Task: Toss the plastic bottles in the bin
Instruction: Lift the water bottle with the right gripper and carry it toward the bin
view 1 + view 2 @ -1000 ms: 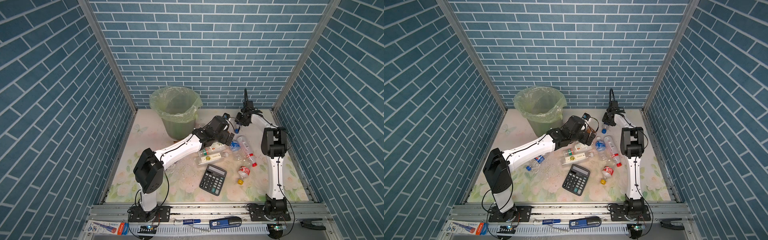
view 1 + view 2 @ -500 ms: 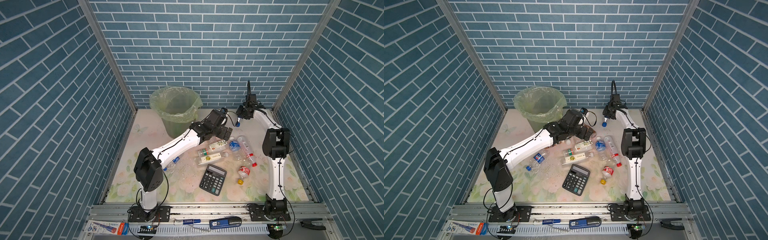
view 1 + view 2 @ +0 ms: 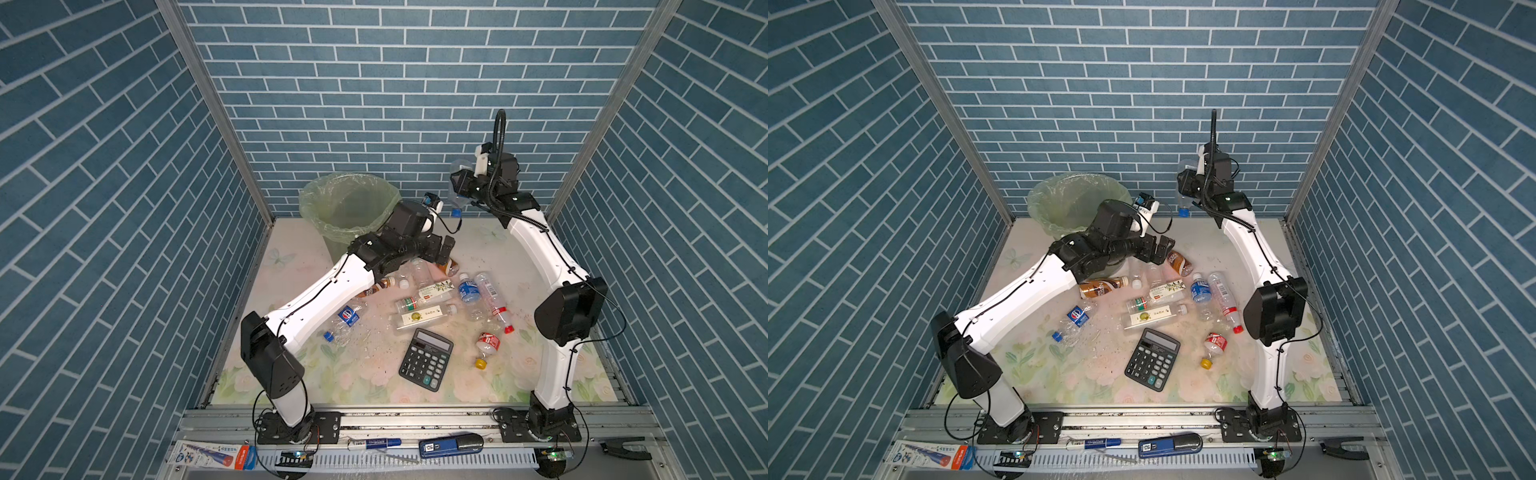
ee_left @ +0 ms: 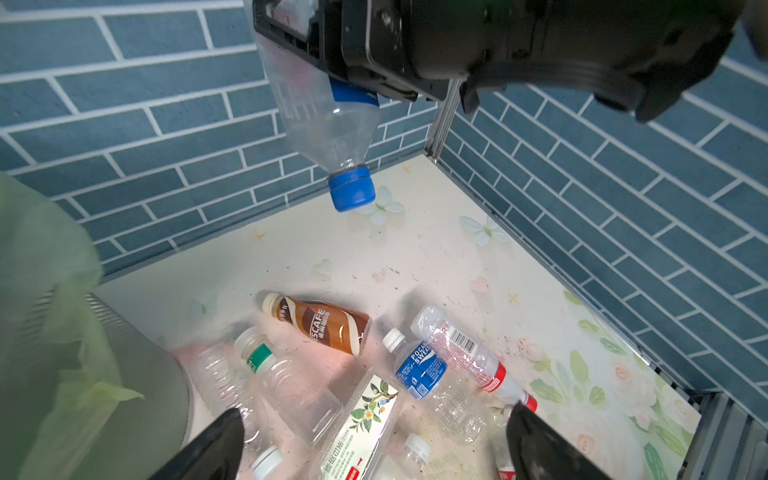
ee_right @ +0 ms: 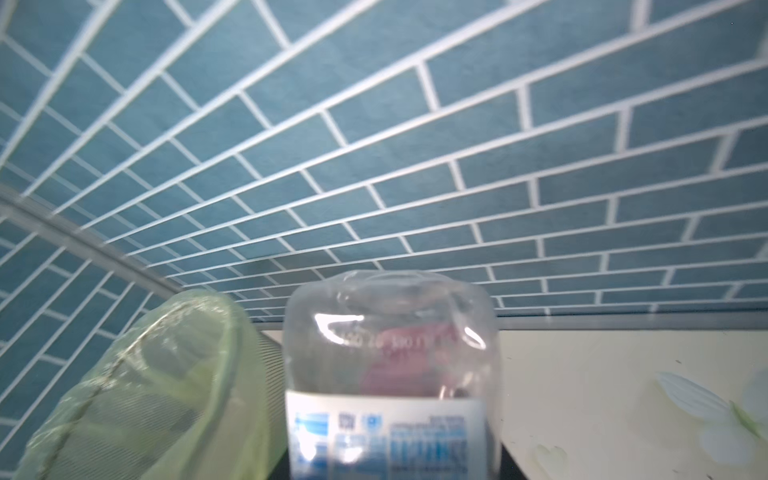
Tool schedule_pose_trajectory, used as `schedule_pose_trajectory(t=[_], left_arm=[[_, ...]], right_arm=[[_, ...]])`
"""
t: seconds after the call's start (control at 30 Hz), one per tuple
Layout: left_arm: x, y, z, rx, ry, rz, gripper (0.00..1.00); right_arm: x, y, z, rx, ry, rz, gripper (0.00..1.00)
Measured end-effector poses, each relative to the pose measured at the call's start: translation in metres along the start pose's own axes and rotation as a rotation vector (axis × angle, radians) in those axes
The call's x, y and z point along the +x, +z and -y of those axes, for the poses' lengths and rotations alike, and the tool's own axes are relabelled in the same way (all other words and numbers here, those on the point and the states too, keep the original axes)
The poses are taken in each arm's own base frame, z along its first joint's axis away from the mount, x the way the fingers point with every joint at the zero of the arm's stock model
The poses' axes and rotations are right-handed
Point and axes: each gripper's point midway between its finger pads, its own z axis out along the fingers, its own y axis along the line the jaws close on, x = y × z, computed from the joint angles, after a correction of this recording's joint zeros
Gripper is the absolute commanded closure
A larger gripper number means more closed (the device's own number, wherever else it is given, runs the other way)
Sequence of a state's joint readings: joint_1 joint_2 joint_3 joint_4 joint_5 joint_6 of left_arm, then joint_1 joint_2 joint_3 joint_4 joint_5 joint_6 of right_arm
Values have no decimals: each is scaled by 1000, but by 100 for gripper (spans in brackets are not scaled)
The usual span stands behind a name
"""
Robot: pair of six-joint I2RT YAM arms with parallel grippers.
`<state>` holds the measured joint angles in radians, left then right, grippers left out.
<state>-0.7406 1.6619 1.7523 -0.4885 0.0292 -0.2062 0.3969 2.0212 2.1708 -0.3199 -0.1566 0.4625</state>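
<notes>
Well, just right of centre in both top views, the right pincer [image 3: 462, 186] clamps a clear blue-capped bottle [image 3: 456, 204] cap-down in the air, apart from the bin [image 3: 309, 205] (left of centre, by the back wall). The left pincer [image 3: 441, 250] gapes wide over the other bottles [image 3: 469, 289] lying mid-frame on the tabletop [image 3: 478, 249], near a calculator [image 3: 426, 359].

1. bin [image 3: 309, 208]: round, grey, pale green bag folded over its rim, standing upright at the back.
2. clear bottle [image 4: 324, 120]: blue cap pointing down, held up in the air near the bin.
3. other bottles [image 3: 434, 289]: lying on their sides, clustered in front of the bin.
</notes>
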Motion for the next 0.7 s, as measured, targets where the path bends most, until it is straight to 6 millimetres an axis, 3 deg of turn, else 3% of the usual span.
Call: schedule_pose_trajectory(t=[0.17, 0.33, 0.5, 0.7], left_arm=[[-32, -44, -42, -55, -55, 93, 1], [-59, -103, -80, -119, -98, 213, 1], [-66, -155, -104, -179, -129, 318, 1], [-62, -188, -116, -215, -160, 393, 1]], right_arm=[[-31, -3, -83, -178, -84, 104, 69], [-65, -28, -154, -336, -157, 241, 68], [-92, -54, -189, -432, -184, 384, 69], [-126, -84, -207, -498, -187, 557, 67]])
